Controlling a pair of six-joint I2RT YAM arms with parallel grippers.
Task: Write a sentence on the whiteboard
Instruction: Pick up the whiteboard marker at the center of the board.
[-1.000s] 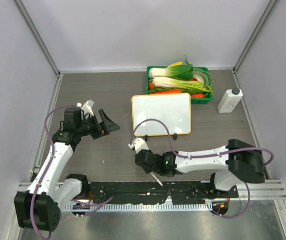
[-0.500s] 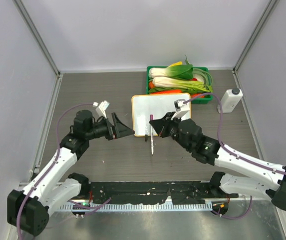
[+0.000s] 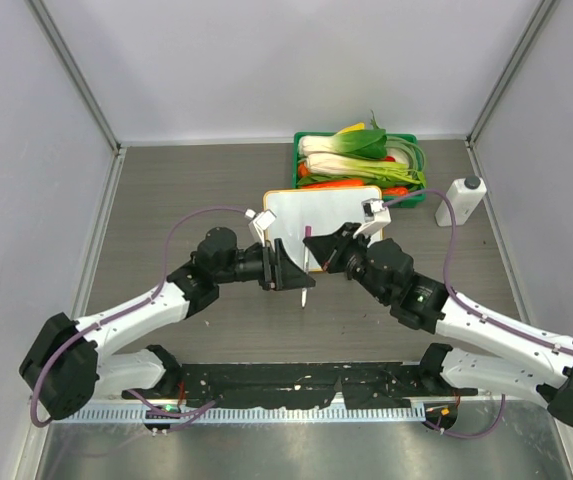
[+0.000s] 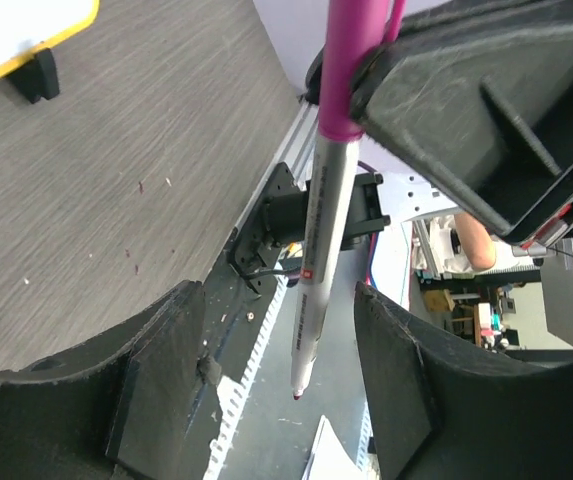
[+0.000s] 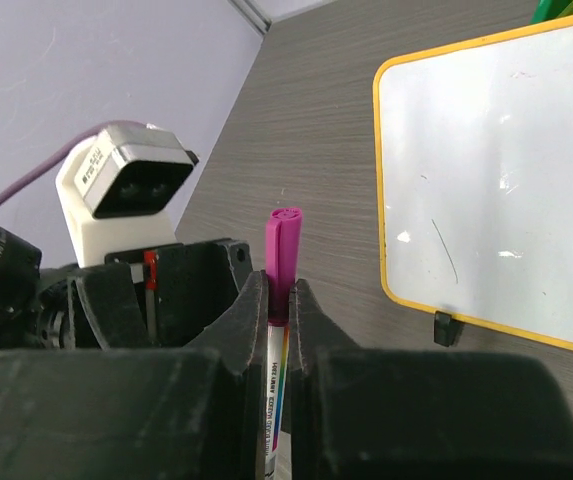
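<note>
My right gripper (image 3: 319,250) is shut on a marker (image 3: 306,272), pinching it by its pink cap (image 5: 284,250). The marker hangs with its tip down in front of the whiteboard (image 3: 338,208). The marker's white body (image 4: 311,270) sits between the fingers (image 4: 161,370) of my left gripper (image 3: 290,272), which is open; a gap shows on both sides. The orange-rimmed whiteboard (image 5: 496,170) stands on its black clip feet. Its white face carries only a faint thin mark, and the sentence is not in view. My arms hide its near left corner in the top view.
A green tray (image 3: 407,198) of vegetables stands right behind the board. A white bottle (image 3: 460,201) stands at the right, near the wall. The black rail (image 3: 296,385) with the arm bases runs along the near edge.
My right gripper lifted the marker from near the front rail up to the board's front edge. My left gripper swung right around the marker's body and its fingers narrowed.
</note>
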